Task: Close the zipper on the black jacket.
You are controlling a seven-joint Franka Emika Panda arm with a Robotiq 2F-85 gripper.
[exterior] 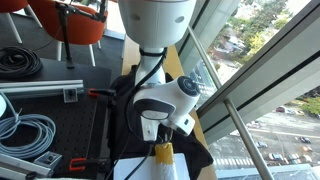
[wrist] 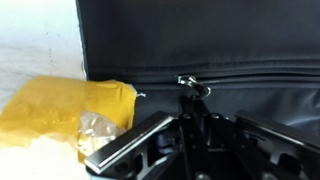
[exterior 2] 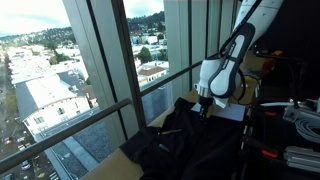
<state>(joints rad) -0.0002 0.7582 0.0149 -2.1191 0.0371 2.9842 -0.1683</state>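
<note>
The black jacket lies spread on a table by the window and shows in both exterior views. Its zipper runs as a thin line across the wrist view. The metal pull sits near the jacket's edge. My gripper points down onto the jacket, and its fingers are pressed together on the pull. In the exterior views the gripper is low over the jacket.
A yellow crumpled bag lies right beside the jacket's edge, on a white surface. Window glass and frame run along the table. Cable coils, a red clamp and orange chairs stand beyond.
</note>
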